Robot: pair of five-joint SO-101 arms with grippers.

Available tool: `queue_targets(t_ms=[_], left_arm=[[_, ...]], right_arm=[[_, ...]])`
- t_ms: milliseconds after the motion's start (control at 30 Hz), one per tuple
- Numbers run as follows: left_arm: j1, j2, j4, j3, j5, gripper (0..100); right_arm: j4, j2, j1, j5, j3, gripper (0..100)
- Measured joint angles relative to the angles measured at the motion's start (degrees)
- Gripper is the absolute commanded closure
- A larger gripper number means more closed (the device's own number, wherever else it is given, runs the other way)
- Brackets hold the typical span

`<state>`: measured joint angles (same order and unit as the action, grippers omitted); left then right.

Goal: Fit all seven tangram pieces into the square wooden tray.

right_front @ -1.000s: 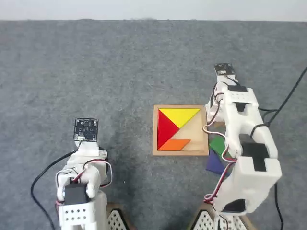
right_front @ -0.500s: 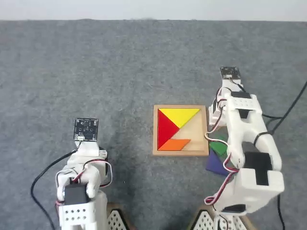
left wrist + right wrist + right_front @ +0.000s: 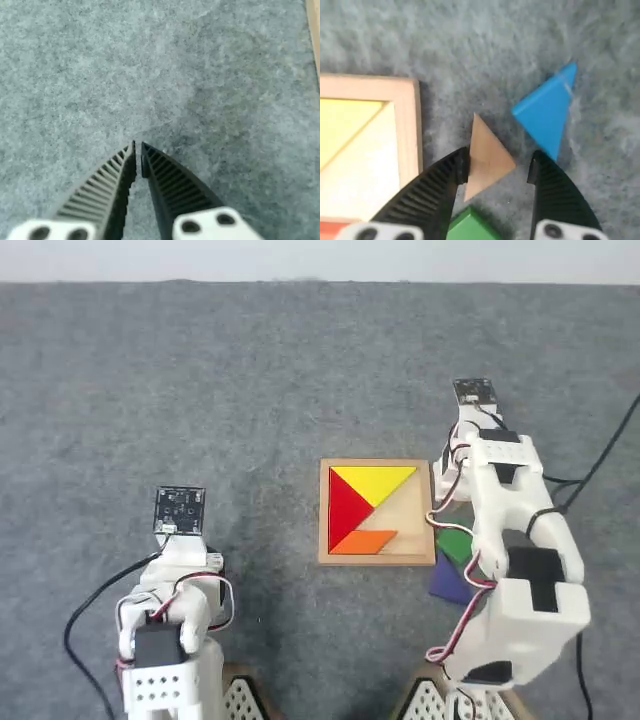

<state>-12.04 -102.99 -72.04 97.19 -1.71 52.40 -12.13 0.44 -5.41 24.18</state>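
The square wooden tray (image 3: 428, 510) holds a yellow triangle (image 3: 375, 481), a red triangle (image 3: 345, 508) and an orange parallelogram (image 3: 364, 541). My right arm (image 3: 497, 475) hangs just right of the tray. My right gripper (image 3: 498, 165) is open, with a tan triangle (image 3: 487, 157) lying on the carpet between its fingers. A blue triangle (image 3: 547, 110) lies just beyond one finger. A green piece (image 3: 470, 225) lies near the gripper's base, and the tray rim (image 3: 414, 125) is beside it. My left gripper (image 3: 138, 148) is shut over bare carpet.
A green piece (image 3: 455, 543) and a purple piece (image 3: 447, 583) lie right of the tray, partly under the right arm. The left arm (image 3: 178, 550) stays at the near left. Grey carpet covers the table, with open room left of and beyond the tray.
The right arm has shifted slightly to the right and a little nearer beside the tray. The left arm and the pieces in the tray have not moved.
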Motion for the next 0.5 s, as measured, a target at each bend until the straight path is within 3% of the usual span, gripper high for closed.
queue_targets(t_ms=[167,500], left_arm=[[0.00,0.00,0.00,0.00,0.00,98],[0.00,0.00,0.00,0.00,0.00,98]], right_arm=[[0.00,-0.09,0.53,0.00,-0.97,92.2],[0.00,1.32,0.53,0.00,0.09,93.0]])
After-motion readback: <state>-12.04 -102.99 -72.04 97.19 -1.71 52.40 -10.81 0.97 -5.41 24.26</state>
